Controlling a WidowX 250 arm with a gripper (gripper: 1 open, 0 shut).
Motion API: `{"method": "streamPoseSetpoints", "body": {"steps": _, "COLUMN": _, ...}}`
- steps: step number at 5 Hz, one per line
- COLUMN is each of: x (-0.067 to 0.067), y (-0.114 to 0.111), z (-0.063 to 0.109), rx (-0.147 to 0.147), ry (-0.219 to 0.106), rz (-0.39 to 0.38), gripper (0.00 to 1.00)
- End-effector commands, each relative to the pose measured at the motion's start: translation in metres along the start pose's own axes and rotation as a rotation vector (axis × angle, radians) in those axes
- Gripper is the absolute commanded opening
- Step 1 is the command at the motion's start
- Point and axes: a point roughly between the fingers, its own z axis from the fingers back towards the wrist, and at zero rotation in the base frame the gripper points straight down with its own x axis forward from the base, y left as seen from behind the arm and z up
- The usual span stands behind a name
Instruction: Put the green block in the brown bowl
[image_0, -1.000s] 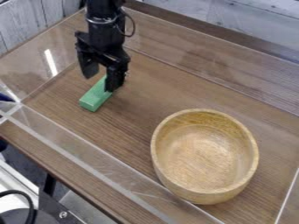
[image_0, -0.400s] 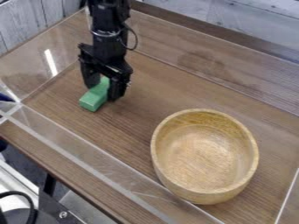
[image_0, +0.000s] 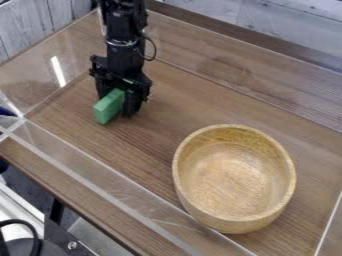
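The green block (image_0: 108, 106) lies on the wooden table surface at the left. My gripper (image_0: 119, 97) is lowered straight down over the block's far end. Its black fingers (image_0: 138, 98) stand on either side of the block, close against it. The frame does not show whether they are pressing on it. The block still rests on the table. The brown bowl (image_0: 235, 178), round and of light wood, stands empty at the front right, well apart from the gripper.
A clear plastic wall (image_0: 80, 160) runs along the front edge and the left side of the table (image_0: 201, 90). Bare wood lies between the block and the bowl.
The gripper has come down lower over the block's far end and its fingers have drawn closer around it. The block has tipped and turned, and the bowl has not moved.
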Motion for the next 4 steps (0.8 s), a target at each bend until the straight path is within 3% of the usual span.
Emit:
{"method": "streamPoseSetpoints", "body": {"steps": 1, "x": 0.008, "y": 0.004, "z": 0.046, "rx": -0.005, "ry": -0.063, "rz": -0.004, "gripper": 0.0}}
{"method": "streamPoseSetpoints", "body": {"steps": 3, "x": 0.011, "y": 0.003, "z": 0.012, "rx": -0.002, "ry": -0.045, "rz": -0.018, "gripper": 0.0}}
{"method": "streamPoseSetpoints", "body": {"steps": 4, "x": 0.02, "y": 0.001, "z": 0.006, "rx": -0.016, "ry": -0.059, "rz": -0.005, "gripper": 0.0}}
